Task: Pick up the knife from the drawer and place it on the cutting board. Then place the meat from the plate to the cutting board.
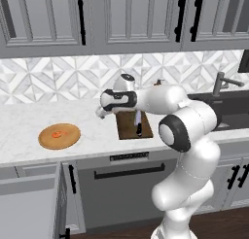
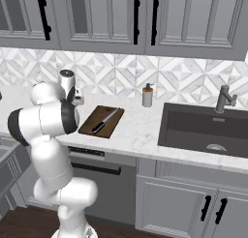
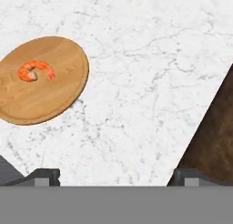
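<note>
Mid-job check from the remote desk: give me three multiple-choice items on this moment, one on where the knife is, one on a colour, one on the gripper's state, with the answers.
1. Where does the slim black-handled knife lie?
A. on the dark brown rectangular wooden cutting board
B. in the open grey drawer
C. in the sink

2. What colour is the small curved piece of meat on the round orange-tan wooden plate?
A. green
B. orange-red
C. white

3. How does the two-finger gripper stand?
A. shut on the knife
B. shut on the meat
C. open, holding nothing

Answers:
1 A, the right base view shows the knife lying diagonally on the board.
2 B, the hand view shows an orange-red curl on the plate.
3 C, in the hand view the fingertips sit wide apart over bare marble countertop.
</note>
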